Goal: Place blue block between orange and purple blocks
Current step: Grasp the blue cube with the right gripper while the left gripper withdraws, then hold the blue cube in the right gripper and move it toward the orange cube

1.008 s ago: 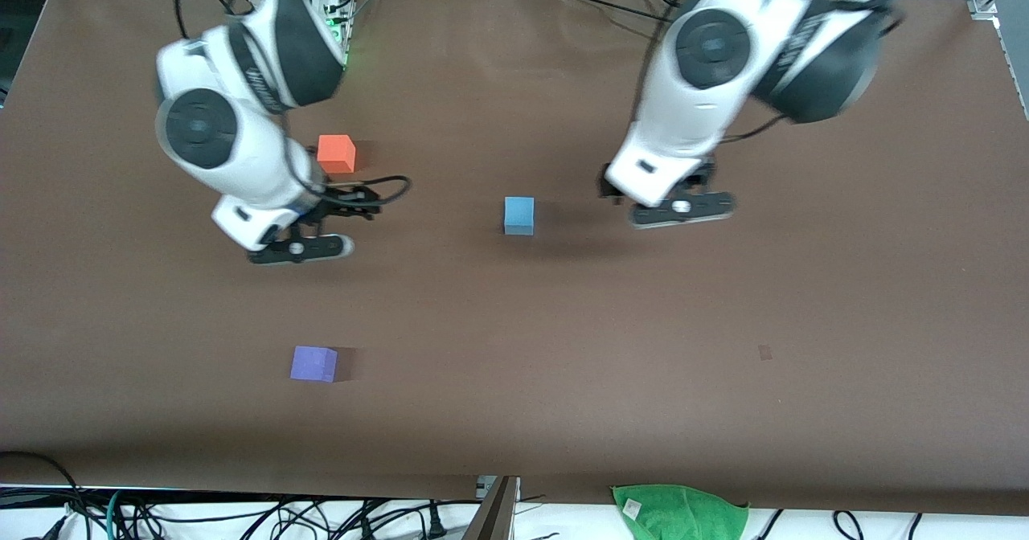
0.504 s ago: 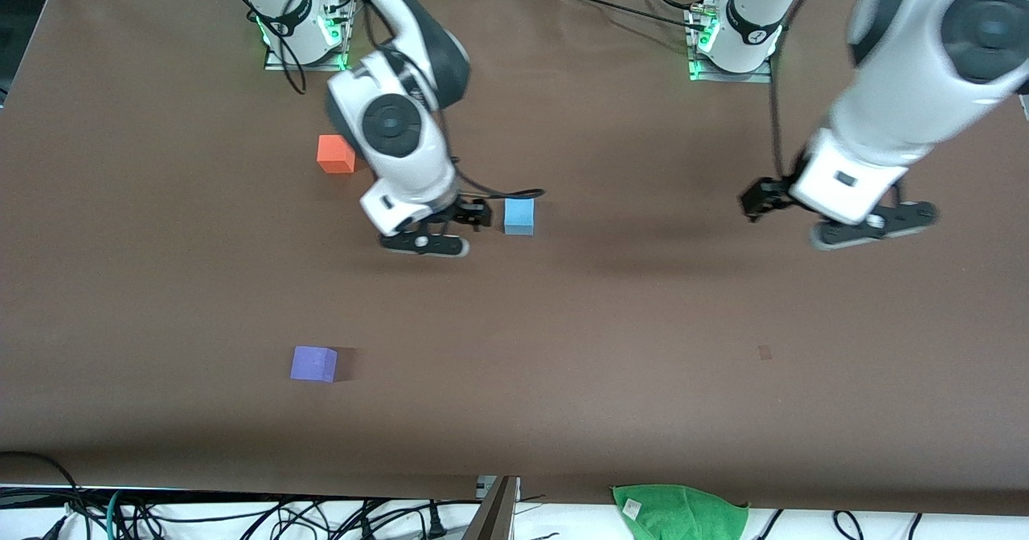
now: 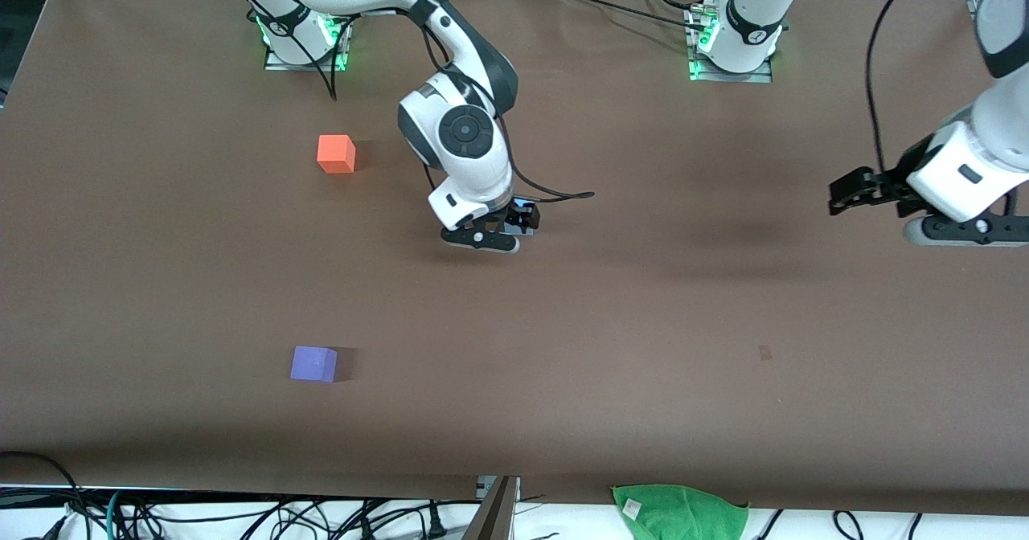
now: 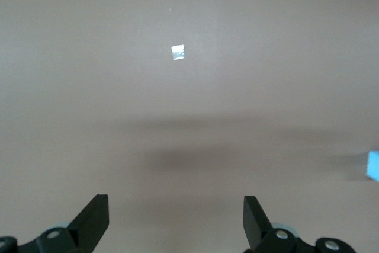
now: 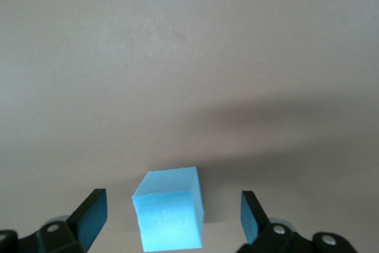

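Since half a second ago your right hand (image 3: 492, 235) has swung from beside the blue block (image 5: 170, 208) to right over it, near the middle of the table (image 3: 643, 347), while your left hand (image 3: 961, 229) has drawn away toward the left arm's end of the table and now hangs over bare table close to that edge.

In the front view the right hand's body covers the blue block. The right wrist view shows it plainly: your right hand's fingers (image 5: 89, 214) are spread wide, one on each side of the block, with clear table showing between each finger and the cube's faces. Nothing is gripped. The block sits flat on the table, turned slightly out of line with the fingers.

Your left hand is likewise wide open and holds nothing; its wrist view shows both fingers (image 4: 93, 217) apart over plain table, with a small pale mark (image 4: 177, 53) on the surface.

The orange block (image 3: 336, 153) sits toward the right arm's end of the table, closer to the edge where the bases stand. The purple block (image 3: 313, 363) lies almost straight down from it in the front view, nearer to the front camera's edge. The two are well apart, and both are well away from the blue block.

A green cloth (image 3: 679, 512) hangs at the front camera's edge.
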`<action>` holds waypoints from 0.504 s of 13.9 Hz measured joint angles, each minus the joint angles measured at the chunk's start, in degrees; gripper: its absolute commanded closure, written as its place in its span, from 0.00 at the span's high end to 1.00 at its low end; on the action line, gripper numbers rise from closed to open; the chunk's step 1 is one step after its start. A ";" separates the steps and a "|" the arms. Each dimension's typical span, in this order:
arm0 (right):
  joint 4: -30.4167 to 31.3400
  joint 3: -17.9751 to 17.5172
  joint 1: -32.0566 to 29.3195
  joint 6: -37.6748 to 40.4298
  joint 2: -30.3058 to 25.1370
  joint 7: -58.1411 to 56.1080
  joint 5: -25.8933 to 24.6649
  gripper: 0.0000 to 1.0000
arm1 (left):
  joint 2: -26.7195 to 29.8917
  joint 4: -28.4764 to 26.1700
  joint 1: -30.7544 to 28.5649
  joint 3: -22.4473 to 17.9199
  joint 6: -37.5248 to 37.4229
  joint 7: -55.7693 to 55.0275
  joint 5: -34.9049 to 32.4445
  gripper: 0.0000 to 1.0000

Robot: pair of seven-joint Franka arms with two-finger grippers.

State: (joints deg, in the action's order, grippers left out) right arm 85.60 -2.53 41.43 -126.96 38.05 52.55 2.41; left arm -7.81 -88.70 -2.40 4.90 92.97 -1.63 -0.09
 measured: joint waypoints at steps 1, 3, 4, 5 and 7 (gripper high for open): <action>-0.01 0.02 0.70 -0.83 0.59 1.24 -0.09 1.00 | 1.23 -1.74 0.38 -1.03 1.06 0.82 0.01 1.00; -0.01 0.08 2.03 -1.68 1.50 2.82 -0.46 1.00 | 4.75 -6.79 0.86 -1.39 5.77 0.75 0.01 1.00; -0.02 0.11 2.54 -1.86 1.89 3.16 -1.13 1.00 | 6.46 -9.20 1.15 -1.39 6.73 0.53 0.01 1.00; -0.02 0.13 2.99 -1.93 2.22 3.37 -1.82 1.00 | 7.77 -10.83 1.38 -1.38 6.19 0.17 0.01 1.00; -0.02 0.18 3.58 -1.99 2.85 3.47 -2.52 1.00 | 8.87 -11.71 1.43 -1.42 4.15 -0.12 0.01 1.00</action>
State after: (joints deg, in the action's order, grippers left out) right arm 85.59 -2.35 45.01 -128.94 40.91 56.02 -0.11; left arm 1.06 -100.40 -0.97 3.48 97.12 -1.75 -0.08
